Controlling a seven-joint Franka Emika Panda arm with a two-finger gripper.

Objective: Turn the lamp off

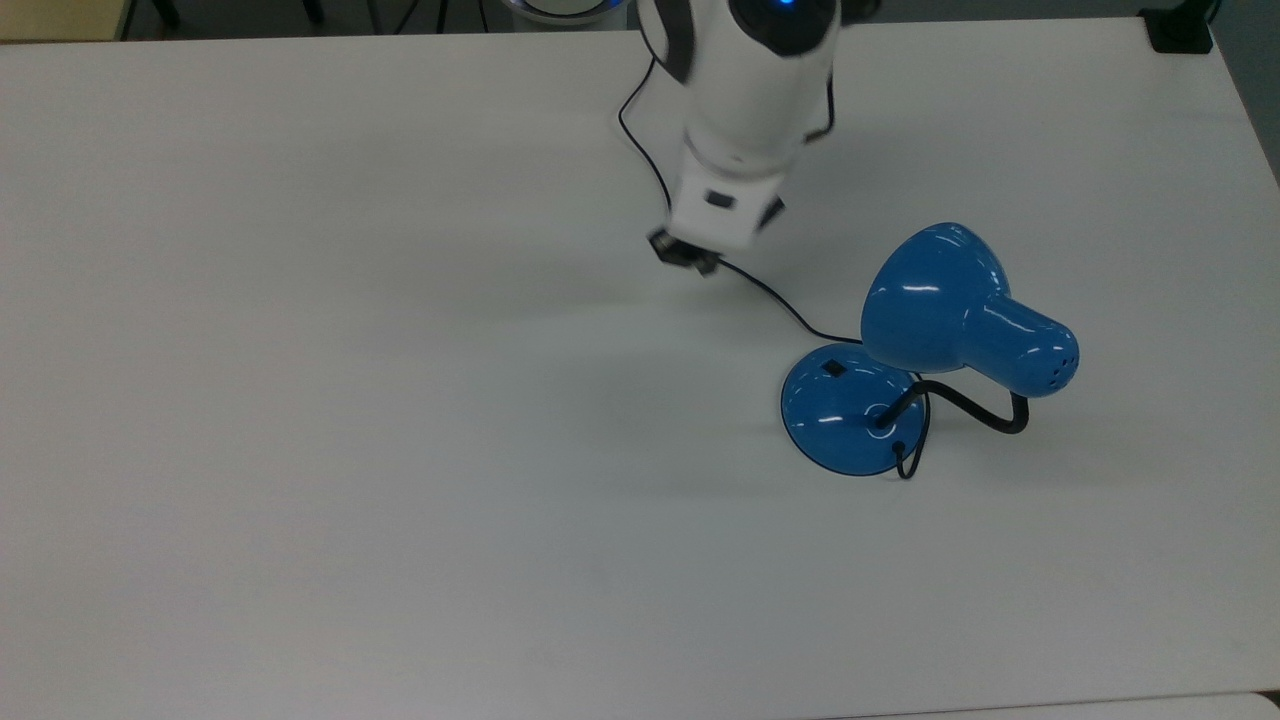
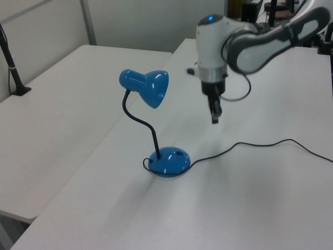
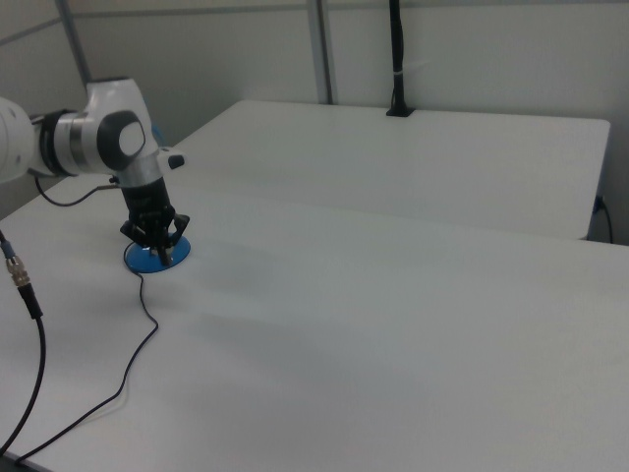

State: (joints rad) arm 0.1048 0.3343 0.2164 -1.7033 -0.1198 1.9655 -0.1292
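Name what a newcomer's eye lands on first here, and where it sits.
The glossy blue lamp stands toward the top view's right on the white table, shade bent over its round base. The white robot arm's gripper hangs above the table, apart from the lamp, over its thin black cord.

Lamp [image 1: 955, 305]: glossy blue shade and base, black gooseneck, black cord [image 1: 770, 290], black switch [image 1: 832, 368]. Arm [image 2: 244, 44]: white, dark grey panels. Table [image 1: 350, 400]: plain white

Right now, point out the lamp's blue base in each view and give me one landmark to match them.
Top view: the lamp's base sits lower right of centre, beside the shade.
Left view: it is centre-left, on the near table.
Right view: it is far left, partly behind the arm.
Shared landmark: the black cord leaving the base.
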